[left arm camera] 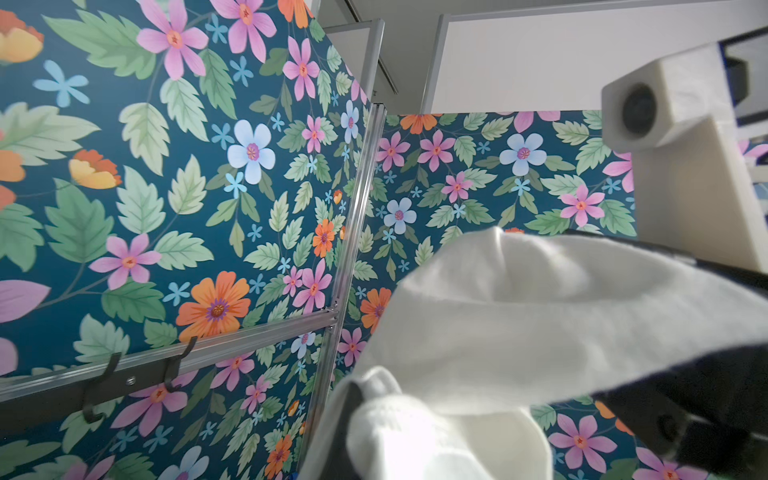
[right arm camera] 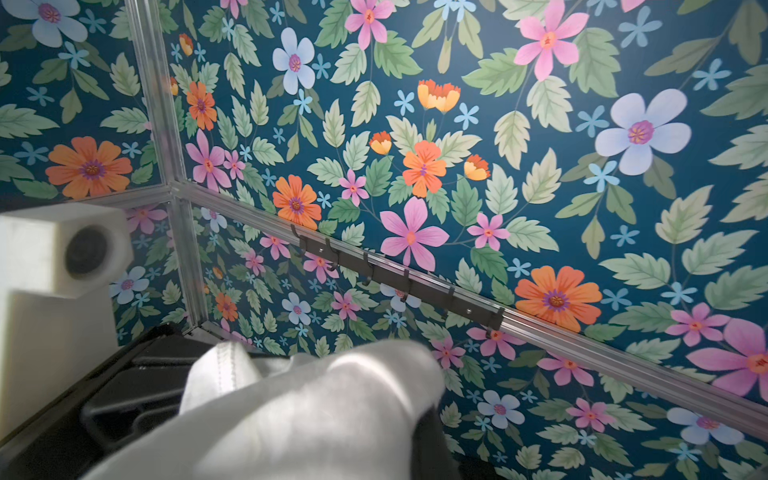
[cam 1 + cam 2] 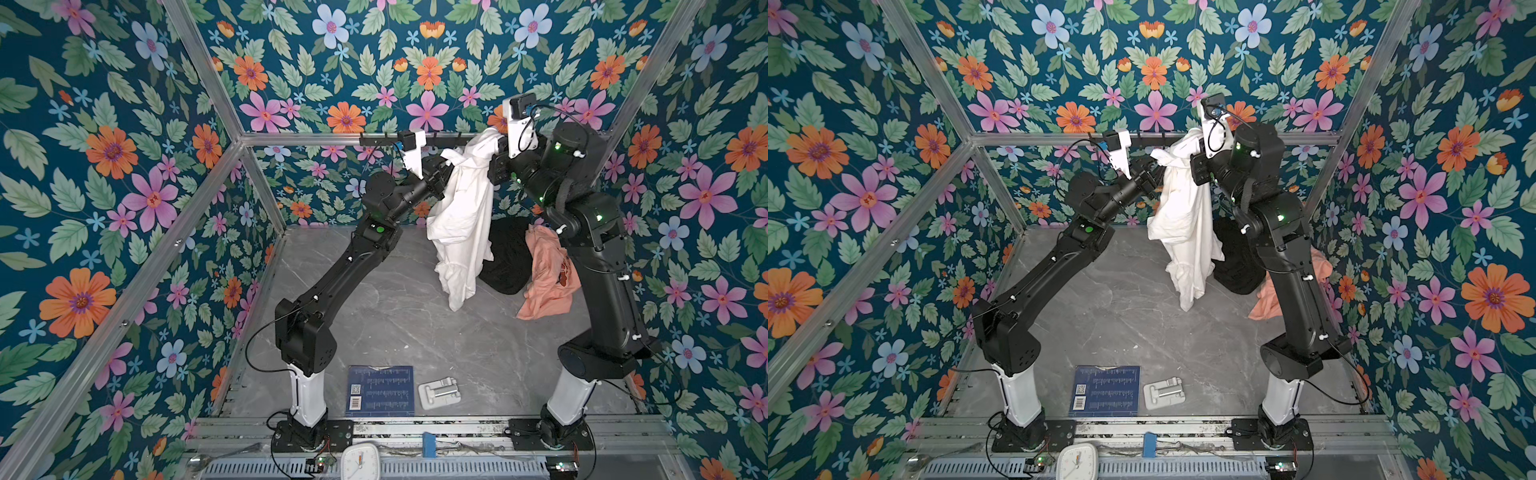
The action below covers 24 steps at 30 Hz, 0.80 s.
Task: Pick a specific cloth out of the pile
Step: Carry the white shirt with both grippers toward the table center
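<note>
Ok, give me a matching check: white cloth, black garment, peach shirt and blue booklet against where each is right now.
Things:
1 white cloth
2 black garment
3 peach shirt
4 blue booklet

Places:
A flat on the table, near edge
B hanging from the left claw and right claw
C crumpled, rightmost garment
D heaped between the other two garments

Pairs: 1-B, 2-D, 3-C, 4-A
</note>
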{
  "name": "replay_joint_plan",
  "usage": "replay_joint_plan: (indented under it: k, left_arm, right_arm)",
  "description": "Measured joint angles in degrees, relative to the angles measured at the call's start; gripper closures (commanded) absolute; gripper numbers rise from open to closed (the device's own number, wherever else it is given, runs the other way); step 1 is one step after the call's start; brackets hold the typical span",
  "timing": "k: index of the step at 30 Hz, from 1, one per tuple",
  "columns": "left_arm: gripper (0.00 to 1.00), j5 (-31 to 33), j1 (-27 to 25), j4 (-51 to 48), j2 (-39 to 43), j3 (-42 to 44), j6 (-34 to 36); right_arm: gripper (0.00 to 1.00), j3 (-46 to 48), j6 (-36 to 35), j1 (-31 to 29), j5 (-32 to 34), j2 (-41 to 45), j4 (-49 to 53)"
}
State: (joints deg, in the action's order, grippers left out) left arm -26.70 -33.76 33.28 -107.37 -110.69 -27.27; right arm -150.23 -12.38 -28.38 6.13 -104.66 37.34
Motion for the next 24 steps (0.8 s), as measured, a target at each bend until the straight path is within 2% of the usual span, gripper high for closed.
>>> replay_joint_plan:
  k: [18,24]
  left_arm:
    - [1.0,2.3,6.8,-0.7,14.1,14.1,1.2]
    - [1.0,2.6,8.3,-1.6,17.2,16.9,2.2]
  right_arm:
    - [1.0,-5.3,0.0,-11.1,0.0,-9.0,-2.1]
    - [1.0,-4.1,0.6,-12.6,-0.6,-9.6,-2.8]
